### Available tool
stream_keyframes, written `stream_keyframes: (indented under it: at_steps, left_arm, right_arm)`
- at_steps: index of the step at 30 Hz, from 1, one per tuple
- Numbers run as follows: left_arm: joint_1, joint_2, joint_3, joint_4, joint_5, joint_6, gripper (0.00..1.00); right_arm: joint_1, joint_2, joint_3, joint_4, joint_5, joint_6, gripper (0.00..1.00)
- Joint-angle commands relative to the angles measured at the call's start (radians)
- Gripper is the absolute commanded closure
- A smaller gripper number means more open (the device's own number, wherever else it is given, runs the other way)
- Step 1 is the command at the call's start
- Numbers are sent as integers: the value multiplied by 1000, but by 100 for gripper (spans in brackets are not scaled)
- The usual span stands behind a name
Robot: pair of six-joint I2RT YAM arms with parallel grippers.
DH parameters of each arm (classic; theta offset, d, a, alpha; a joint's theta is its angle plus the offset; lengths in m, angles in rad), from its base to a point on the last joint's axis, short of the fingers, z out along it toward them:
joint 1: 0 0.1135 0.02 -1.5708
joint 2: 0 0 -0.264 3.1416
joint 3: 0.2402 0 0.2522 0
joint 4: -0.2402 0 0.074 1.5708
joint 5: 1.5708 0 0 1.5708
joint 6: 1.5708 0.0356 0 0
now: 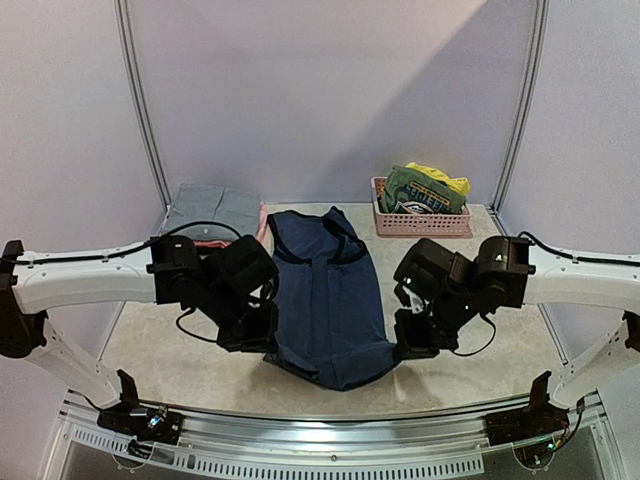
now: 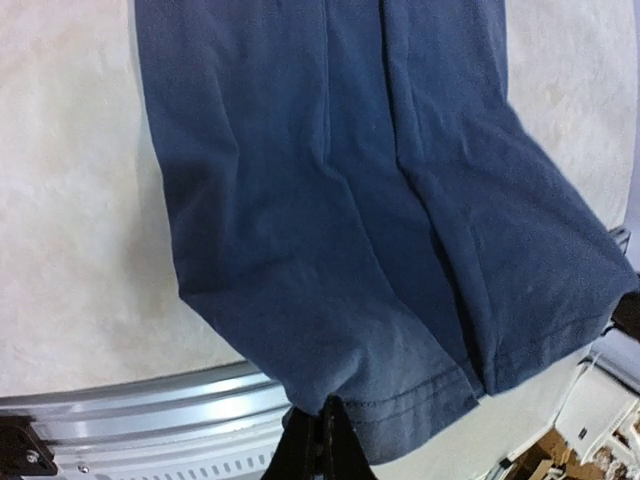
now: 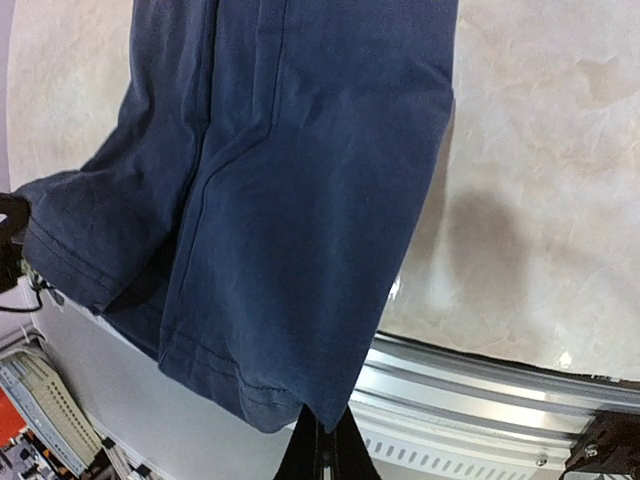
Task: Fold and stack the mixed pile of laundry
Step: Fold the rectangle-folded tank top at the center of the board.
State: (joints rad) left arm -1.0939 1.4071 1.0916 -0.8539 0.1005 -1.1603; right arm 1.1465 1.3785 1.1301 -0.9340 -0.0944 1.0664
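A navy sleeveless top lies lengthwise down the middle of the table, neckline far, hem near. My left gripper is shut on the hem's left corner, and the wrist view shows the fabric pinched at the fingertips. My right gripper is shut on the hem's right corner, cloth pinched at its fingertips. The hem is lifted off the table between both grippers and sags in the middle. A grey folded garment lies at the far left with a pink piece beneath its near edge.
A pink slatted basket at the far right holds a green printed tee and a yellow piece. The table's metal front rail runs just below the lifted hem. Walls close off the back and sides.
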Motion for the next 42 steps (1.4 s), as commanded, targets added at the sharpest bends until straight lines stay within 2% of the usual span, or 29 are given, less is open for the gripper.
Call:
stream_keyframes:
  at_steps: [1,10,19,42]
  left_arm:
    - [116,59,116,-96,-27,133,100]
    - [311,247,367,-175,39,391,100]
    - [415,361,516,-207,62,512,100]
    - [530,583,673,-173,49,618,100]
  right_arm:
    - [-107,37,94,-63,-7,-129,100]
    - [-228,268,367,-136,-22,-276,100]
    - [-327,415,534,-166,-21,-342,100]
    - [-514,691,726,-107,-166,-435,100]
